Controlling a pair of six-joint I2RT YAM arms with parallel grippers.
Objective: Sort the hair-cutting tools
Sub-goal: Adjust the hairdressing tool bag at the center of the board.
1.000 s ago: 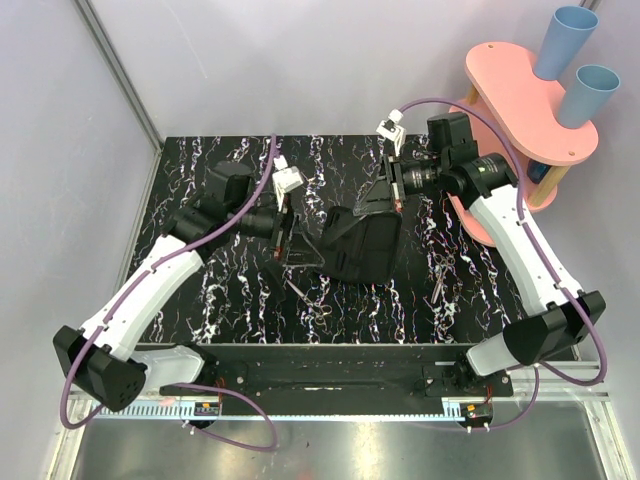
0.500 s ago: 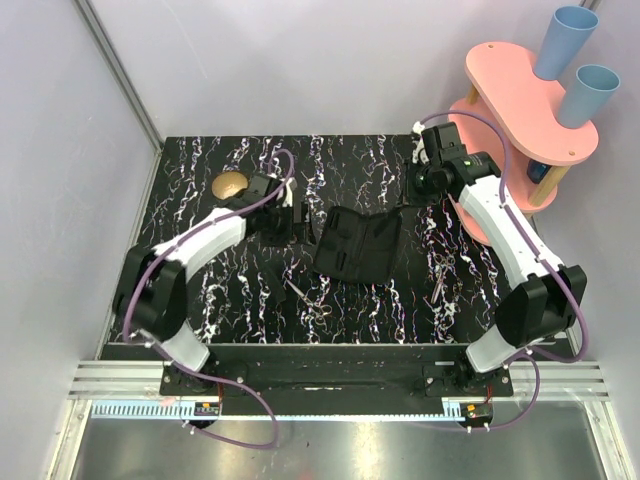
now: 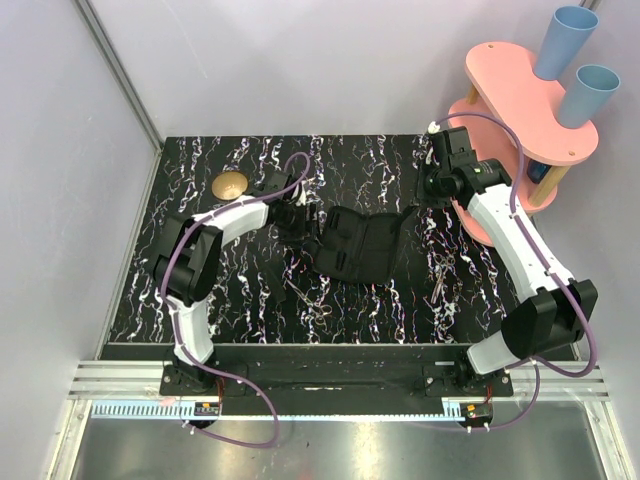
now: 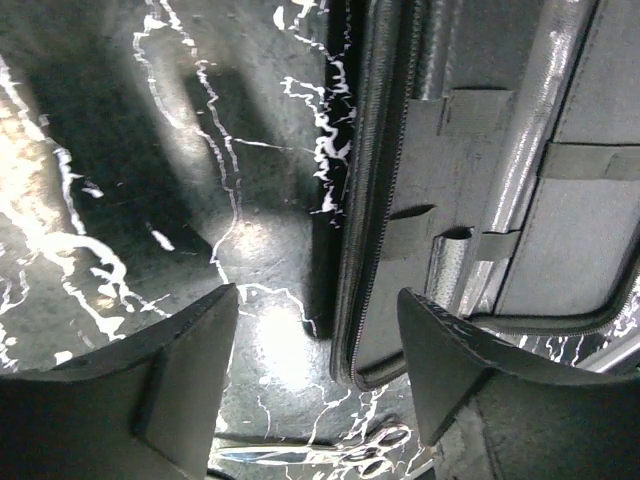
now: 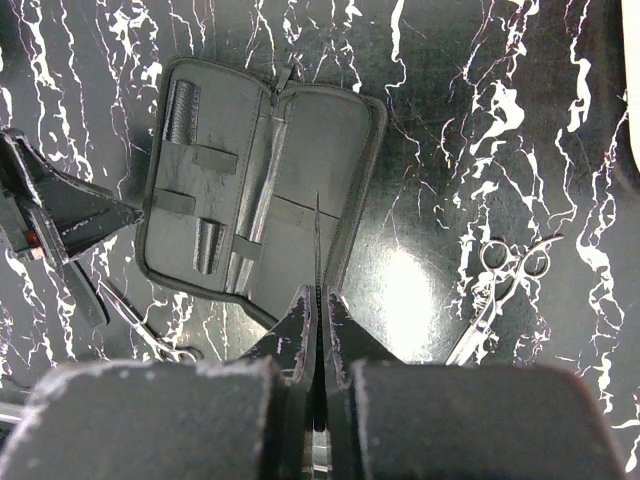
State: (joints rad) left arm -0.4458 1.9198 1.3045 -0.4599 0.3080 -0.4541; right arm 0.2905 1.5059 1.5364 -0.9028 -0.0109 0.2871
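Slim silvery metal scissors (image 3: 440,275) with looped finger handles lie on the black, white-veined marble-pattern desk (image 3: 240,300), at 4 o'clock from the black rectangular zip-up case (image 3: 357,245) and clear of its edge. A second pair (image 3: 305,298) of the same kind lies at 7 o'clock from the case, near its corner.

The case is spread open at mid-desk with its inside up, showing elastic loops.

The left jaws stand wide apart and hold nothing. The case's zipped 9 o'clock edge lies under the gap between their dark fingers (image 4: 170,390); whether they touch it cannot be told.

The right jaws, up at 1 o'clock from the case, are pressed together on a thin black comb (image 5: 316,240). It is seen edge-on, sticking out past the fingertips, and its other end is hidden.

A small round brass-coloured bowl (image 3: 231,184) sits at 10 o'clock from the case, well apart from it.
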